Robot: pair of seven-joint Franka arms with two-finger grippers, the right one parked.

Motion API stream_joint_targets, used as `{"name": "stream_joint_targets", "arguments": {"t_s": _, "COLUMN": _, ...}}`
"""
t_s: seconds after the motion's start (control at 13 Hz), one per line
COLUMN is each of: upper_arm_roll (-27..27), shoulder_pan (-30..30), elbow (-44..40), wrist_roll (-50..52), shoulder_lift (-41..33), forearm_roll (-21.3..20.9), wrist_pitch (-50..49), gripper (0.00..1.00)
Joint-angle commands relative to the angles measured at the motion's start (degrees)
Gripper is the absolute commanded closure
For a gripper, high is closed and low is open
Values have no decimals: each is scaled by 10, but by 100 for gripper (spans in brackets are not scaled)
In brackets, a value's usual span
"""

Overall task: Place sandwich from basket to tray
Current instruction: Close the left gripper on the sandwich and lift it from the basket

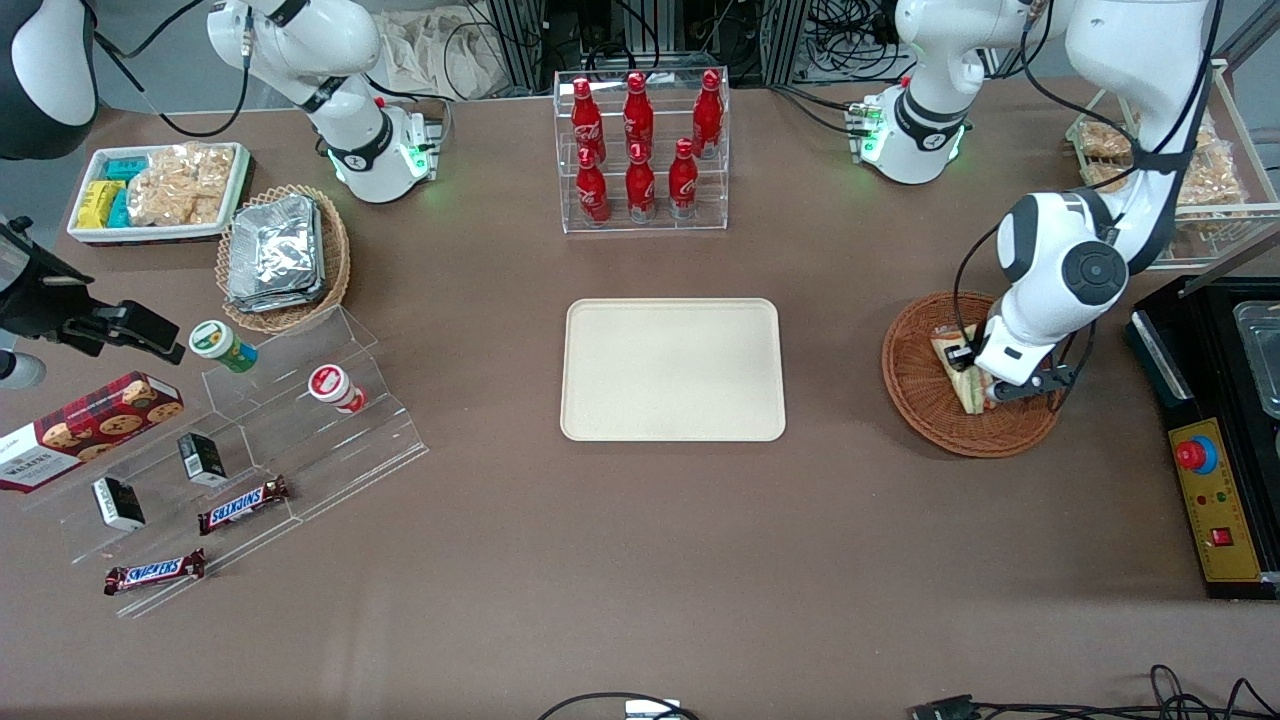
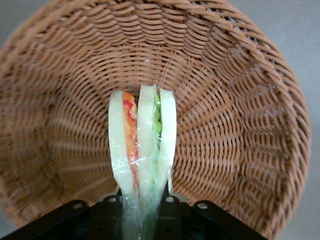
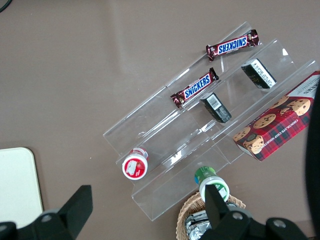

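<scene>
The sandwich [image 1: 957, 372], a plastic-wrapped wedge of white bread with green and pink-red filling, is in the round reddish-brown wicker basket [image 1: 925, 405] toward the working arm's end of the table. My left gripper [image 1: 1002, 386] is down inside the basket and shut on the sandwich. In the left wrist view the sandwich [image 2: 142, 145] stands on edge between the black fingers [image 2: 111, 201], its narrow end squeezed between them, with the basket wall [image 2: 240, 125] all around. The cream-beige tray [image 1: 672, 370] lies bare at the table's middle.
A clear rack of red bottles [image 1: 640, 150] stands farther from the camera than the tray. A black control box with a red button [image 1: 1215, 490] sits beside the basket. A tan basket of foil packets [image 1: 282, 255], a white snack tray [image 1: 160, 190] and acrylic steps [image 1: 250, 440] lie toward the parked arm's end.
</scene>
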State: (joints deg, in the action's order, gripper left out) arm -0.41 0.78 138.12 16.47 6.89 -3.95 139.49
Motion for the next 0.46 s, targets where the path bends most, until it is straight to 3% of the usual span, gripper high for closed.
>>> {"name": "stream_joint_targets", "arguments": {"t_s": 0.0, "upper_arm_roll": -3, "shoulder_pan": 5, "elbow": -9, "wrist_roll": 19, "shoulder_lift": -127, "forearm_roll": -11, "wrist_pitch": -129, "gripper": 100}}
{"name": "stream_joint_targets", "arguments": {"t_s": 0.15, "upper_arm_roll": -4, "shoulder_pan": 6, "elbow": -62, "wrist_roll": 20, "shoulder_lift": -182, "forearm_roll": -10, "wrist_pitch": -254, "gripper": 100}}
{"name": "stream_joint_targets", "arguments": {"t_s": 0.38, "upper_arm_roll": -6, "shoulder_pan": 6, "elbow": -205, "wrist_roll": 16, "shoulder_lift": -197, "forearm_roll": 1, "wrist_pitch": -435, "gripper": 100}}
